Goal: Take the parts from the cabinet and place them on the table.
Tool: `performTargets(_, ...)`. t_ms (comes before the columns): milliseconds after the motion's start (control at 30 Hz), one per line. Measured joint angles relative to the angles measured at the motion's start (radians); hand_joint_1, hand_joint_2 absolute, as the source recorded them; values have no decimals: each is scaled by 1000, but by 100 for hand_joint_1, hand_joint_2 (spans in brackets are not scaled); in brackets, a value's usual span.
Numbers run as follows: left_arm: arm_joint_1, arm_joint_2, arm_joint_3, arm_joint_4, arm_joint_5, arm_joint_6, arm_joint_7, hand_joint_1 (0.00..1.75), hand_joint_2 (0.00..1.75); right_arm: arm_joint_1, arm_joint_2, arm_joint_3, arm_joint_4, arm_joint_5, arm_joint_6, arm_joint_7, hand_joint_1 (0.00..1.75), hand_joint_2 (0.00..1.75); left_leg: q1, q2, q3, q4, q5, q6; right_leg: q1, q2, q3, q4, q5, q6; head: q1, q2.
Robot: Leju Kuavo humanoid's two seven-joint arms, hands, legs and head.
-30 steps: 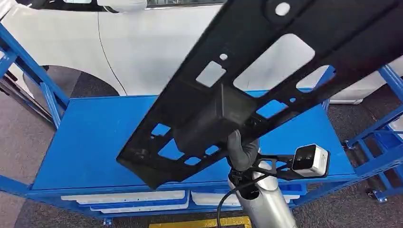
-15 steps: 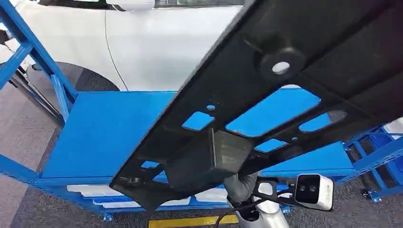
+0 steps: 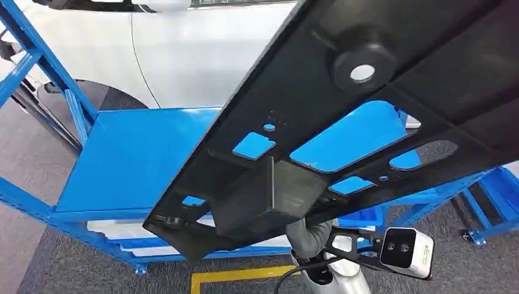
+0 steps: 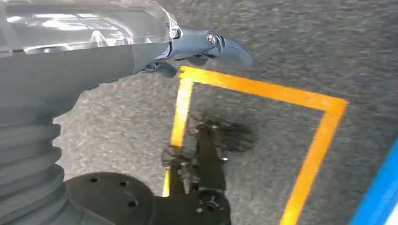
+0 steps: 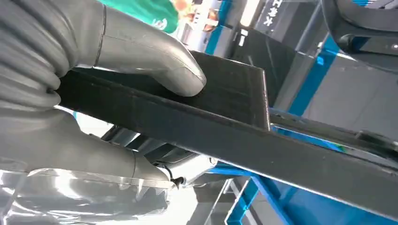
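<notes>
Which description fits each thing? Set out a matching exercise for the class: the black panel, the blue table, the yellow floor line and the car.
Things:
1. black panel
2. blue table
3. yellow line
4. car

Descriptions:
A. white, behind the table
B. taped on the grey floor
C. held by the right hand
D. flat top with nothing on its visible part

Pairs: 1-C, 2-D, 3-B, 4-A

The right hand (image 5: 117, 93) gripped the flat black perforated plastic panel (image 3: 343, 116), thumb pressed on it. The left hand (image 4: 187, 44) hung down, holding nothing.
</notes>
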Motion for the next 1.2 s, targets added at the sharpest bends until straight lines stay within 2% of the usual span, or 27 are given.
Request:
performTargets(67, 2, -1, 0, 0, -7, -3, 1, 0, 175, 5, 5, -3, 1, 5, -9, 0, 175, 175, 2, 0, -44, 155, -117, -4, 3, -1, -27, 1, 19, -7, 0, 0)
performTargets(100, 3, -2, -1, 0, -14, -5, 1, 0, 175, 10, 7, -9, 1, 8, -11, 0, 175, 175, 2, 0, -55, 219, -141, -6, 6, -2, -41, 3, 30, -8, 0, 0)
performTargets(133, 3, -2, -2, 0, -19, -7, 2, 0, 175, 14, 8, -14, 1, 10, -14, 0, 175, 175, 2, 0, -50, 248, -135, -6, 8, -2, -57, 5, 40, -7, 0, 0)
performTargets(200, 2, -2, -3, 0, -26, -8, 5, 0, 175, 23, 10, -25, 0, 10, -17, 0, 175, 175, 2, 0, 23, 181, -74, -3, 9, -2, -85, 11, 58, -4, 0, 0)
performTargets(233, 1, -2, -6, 0, -31, -9, 5, 0, 175, 27, 13, -34, -1, 10, -19, 0, 175, 175, 2, 0, 90, 96, -48, 1, 9, -2, -99, 15, 66, -1, 0, 0)
performTargets(267, -2, -2, -9, 0, -32, -10, 5, 0, 175, 29, 16, -40, -3, 11, -20, 0, 175, 175, 1, 0, 159, 8, -57, 6, 9, -2, -108, 22, 74, 3, 0, 0)
performTargets(300, -6, -2, -12, 0, -33, -10, 5, 0, 175, 31, 19, -44, -8, 11, -20, 0, 175, 175, -6, -1, 200, -65, -89, 11, 13, -1, -118, 25, 79, 9, 0, 0)
performTargets(400, -7, -4, -18, 0, -35, -10, 10, 0, 175, 34, 22, -50, -12, 15, -14, -1, 175, 175, -12, -4, 179, -58, -72, 28, 9, -3, -116, 20, 104, 25, 0, 0)
performTargets(433, -5, -5, -19, 0, -37, -10, 14, 0, 175, 37, 22, -52, -15, 19, -8, 0, 175, 175, -4, -3, 174, -65, -60, 36, 14, -1, -120, 20, 111, 33, 0, 0)
performTargets(467, -7, -8, -20, 0, -41, -11, 16, 0, 175, 41, 22, -55, -16, 20, 0, 0, 175, 175, -2, 4, 163, -66, -47, 44, 6, 3, -130, 35, 83, 37, 0, 0)
performTargets(500, -8, -8, -22, 0, -42, -11, 21, 0, 175, 43, 21, -59, -22, 20, 10, 0, 175, 175, -2, 5, 151, -65, -36, 53, 5, 2, -149, 78, 22, 43, 0, 0)
performTargets(567, -6, -10, -24, 0, -41, -10, 25, 0, 175, 44, 20, -61, -25, 15, 24, 0, 175, 175, -3, 8, 123, -65, -13, 55, 0, 2, -194, 230, -97, 51, 0, 0)
performTargets(600, -5, -11, -24, 0, -41, -9, 31, 0, 175, 45, 19, -63, -25, 11, 34, 0, 175, 175, -4, 8, 107, -64, -2, 55, -1, 2, -208, 297, -125, 55, 0, 0)
performTargets(633, -3, -13, -24, 0, -40, -6, 35, 0, 175, 47, 16, -64, -23, 8, 40, 0, 175, 175, -4, 9, 90, -63, 11, 53, -2, 2, -204, 337, -122, 57, 0, 0)
performTargets(667, -2, -15, -24, 0, -39, -2, 39, 0, 175, 47, 13, -65, -19, 6, 43, 0, 175, 175, -3, 9, 74, -61, 21, 50, -2, 2, -181, 331, -95, 57, 0, 0)
performTargets(733, 0, -22, -24, 0, -38, 3, 45, 0, 175, 46, 7, -65, -13, 4, 44, 0, 175, 175, -4, 9, 47, -57, 40, 46, -2, 2, -77, 205, -28, 50, 0, 0)
performTargets(767, 0, -25, -24, 0, -38, 5, 48, 0, 175, 44, 5, -64, -10, 2, 45, 0, 175, 175, -4, 8, 40, -55, 48, 42, -1, 2, -6, 111, -23, 44, 0, 0)
performTargets(800, 1, -30, -24, 0, -35, 5, 52, 0, 175, 38, 3, -63, -8, 0, 44, 0, 175, 175, -7, 6, 33, -52, 54, 37, 5, 3, 54, 26, -55, 37, 0, 0)
performTargets(833, 0, -32, -24, 0, -34, 5, 54, 0, 175, 34, -1, -59, -3, 0, 43, 1, 175, 175, -7, 6, 31, -52, 63, 31, 8, 2, 66, -3, -61, 32, -1, 0)
performTargets(900, 2, -36, -23, 0, -34, 5, 56, 0, 175, 33, -8, -56, 3, -3, 41, 1, 175, 175, -3, 7, 31, -58, 81, 18, 14, 3, 55, 0, -51, 20, 0, 0)
performTargets(967, 5, -37, -23, 0, -34, 5, 58, 0, 175, 30, -12, -54, 8, -3, 38, 1, 175, 175, -2, 4, 25, -60, 86, 6, 3, -3, 43, -13, -25, 3, 0, 0)
performTargets(1000, 6, -37, -23, 0, -34, 6, 60, 0, 175, 28, -14, -53, 11, -2, 37, 1, 175, 175, -1, 4, 8, -30, 36, 3, 3, -5, 29, -13, -14, -4, 0, 0)
performTargets(1067, 8, -41, -23, 1, -39, 7, 69, 0, 175, 30, -18, -49, 16, 0, 38, 1, 175, 175, 0, 4, -39, 125, -98, -4, 4, -5, -1, -13, 10, -9, 0, 0)
performTargets(1100, 8, -42, -23, 1, -42, 8, 74, 0, 175, 31, -21, -49, 19, 2, 40, 1, 175, 175, 0, 4, -56, 200, -134, -7, 6, -5, -17, -12, 21, -9, 0, 0)
performTargets(1133, 8, -42, -23, 1, -42, 10, 75, 0, 175, 32, -24, -50, 22, 5, 43, 1, 175, 175, 0, 4, -61, 254, -138, -7, 8, -6, -33, -10, 33, -8, 0, 0)
performTargets(1167, 8, -42, -23, 1, -43, 10, 77, 0, 175, 34, -27, -50, 25, 10, 46, 1, 175, 175, 0, 4, -47, 263, -115, -6, 9, -6, -49, -7, 43, -7, 0, 0)
performTargets(1200, 8, -42, -23, 1, -46, 10, 79, 0, 175, 36, -30, -51, 28, 12, 48, 1, 175, 175, 0, 4, -9, 229, -77, -3, 10, -6, -65, -3, 53, -6, 0, 0)
